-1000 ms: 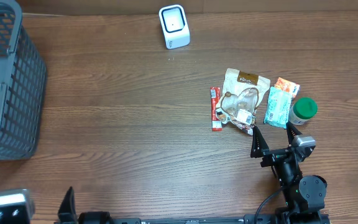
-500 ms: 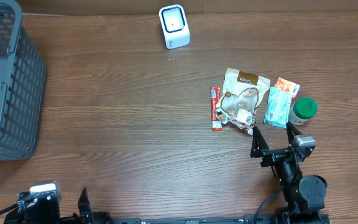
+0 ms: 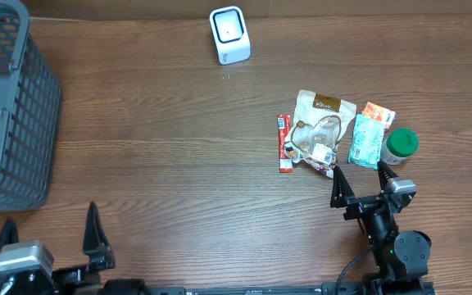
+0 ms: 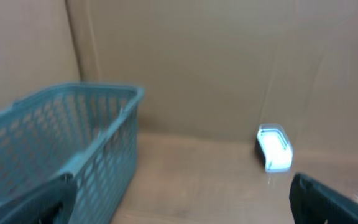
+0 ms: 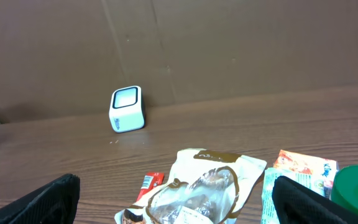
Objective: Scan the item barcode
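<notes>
Left arm [image 3: 23, 260]: we see it at the near left edge of the tabletop [image 3: 154, 164], with its jaws spread wide and nothing between them.
Right arm [image 3: 393, 238]: it sits at the near right edge, just short of the items; its jaws are also wide and hold nothing.
Items: we count five in a tight cluster right of centre, all lying on the tabletop and untouched by either arm.
Bar [image 3: 283, 143]: red and thin, on the left flank of the cluster, its long side against the pouch.
Pouch [image 3: 322, 131]: tan with a clear window, lying flat in the middle; a small white label shows near its lower edge.
Teal packet [image 3: 365, 141]: just right of the pouch, lying flat.
Orange packet [image 3: 378, 113]: at the far end of the teal packet, partly under it.
Jar [image 3: 401, 145]: green lid up, beside the teal packet, farthest right.
Scanner [image 3: 229, 34]: white, upright at the far edge, well apart from the cluster; in the left wrist view its face glows.
Basket [image 3: 6, 106]: grey mesh, at the far left, partly out of the overhead view.
Barcode: we can make one out on the pouch's white label.
</notes>
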